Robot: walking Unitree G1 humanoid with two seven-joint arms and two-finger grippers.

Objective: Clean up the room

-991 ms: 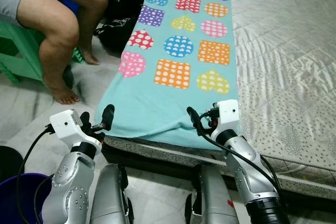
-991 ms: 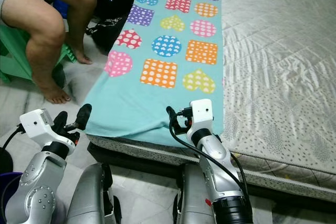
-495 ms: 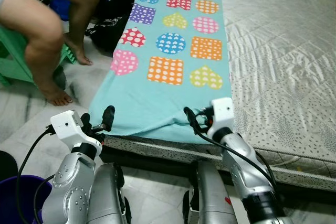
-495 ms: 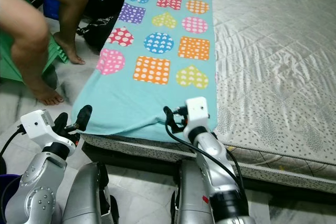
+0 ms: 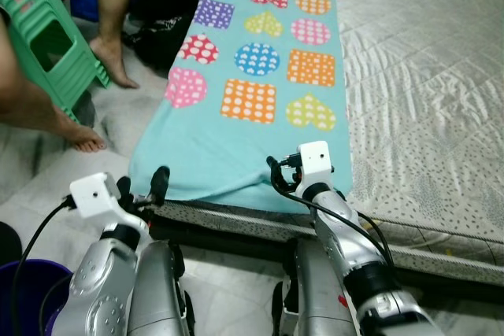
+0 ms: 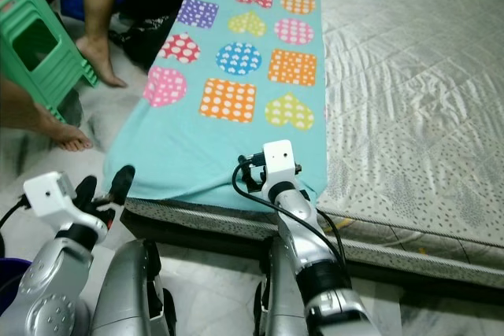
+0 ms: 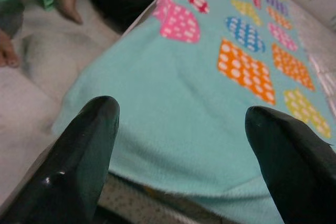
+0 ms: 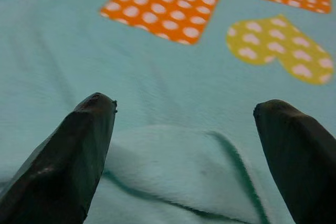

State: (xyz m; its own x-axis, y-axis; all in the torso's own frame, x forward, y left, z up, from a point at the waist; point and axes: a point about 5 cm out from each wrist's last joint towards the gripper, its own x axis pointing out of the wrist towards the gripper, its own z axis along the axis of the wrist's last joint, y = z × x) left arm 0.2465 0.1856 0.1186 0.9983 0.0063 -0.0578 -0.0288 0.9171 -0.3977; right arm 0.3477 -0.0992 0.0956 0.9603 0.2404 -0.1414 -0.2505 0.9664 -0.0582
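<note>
A: Any word on the blanket [image 5: 252, 76]?

B: Spread flat down the left strip of the mattress [image 5: 425, 92], with its near hem spilling over the mattress's front edge. Not yet gathered or folded.

A: And closest to it?

B: The right gripper [image 5: 276, 177], at the mattress's front edge, right on that hem. Fingers apart, straddling a raised fold [image 8: 178, 150] of the cloth (touching or just above, hard to tell). Clamped on nothing so far.

A: Different from a second ago?

B: Yes. Brought lower at the mattress's front edge, having already been at the hem. Worth allowing for a shifted head camera too, so no reading the blanket itself as moved.

A: Meaning for the tidy-up?

B: Probably lined up for a pinch on the hem. Best to close next, judging by the fold between the fingers.

A: And the left gripper [image 5: 143, 185]?

B: Off the mattress's front left corner, short of the cloth. Fingers also spread wide, holding nothing.

A: Further out?

B: On the floor left of the mattress, a green stool [image 5: 47, 45], vacated since a second ago, and a person's bare foot [image 5: 79, 139] beside it. Well off the mattress's front left corner, a purple bucket [image 5: 24, 297].
</note>
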